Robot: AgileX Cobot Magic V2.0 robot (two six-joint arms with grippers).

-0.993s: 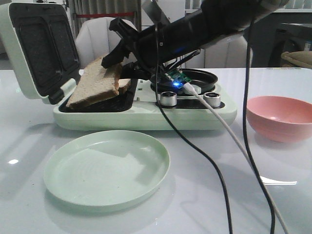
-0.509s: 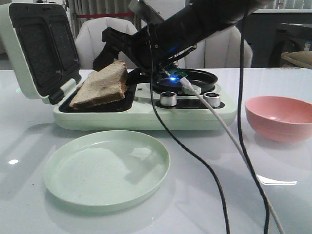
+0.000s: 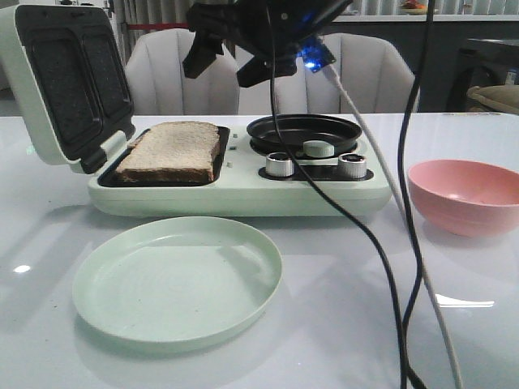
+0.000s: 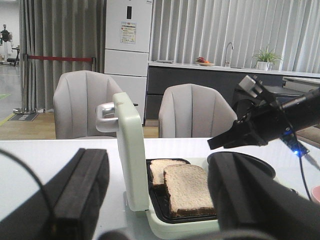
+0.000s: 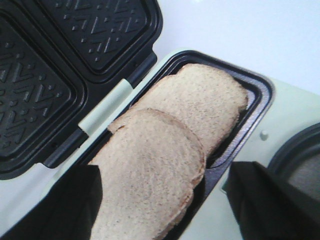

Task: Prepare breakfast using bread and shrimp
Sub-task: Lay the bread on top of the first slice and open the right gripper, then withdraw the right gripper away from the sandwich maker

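Right fingers (image 3: 219, 58) now lifted, spread empty, well above bread (image 3: 173, 151) flat in sandwich maker (image 3: 243, 194).

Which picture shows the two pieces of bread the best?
The right wrist view: it looks straight down on the bread, so both slices show, one overlapping the other in the sandwich maker's tray. The left wrist view shows both slices smaller and farther off. The front view sees them side-on, looking like one slab.

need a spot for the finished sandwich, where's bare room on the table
The green plate in front of the sandwich maker is bare, as is the tabletop left of it. Right of the plate, cables cross toward the pink bowl.
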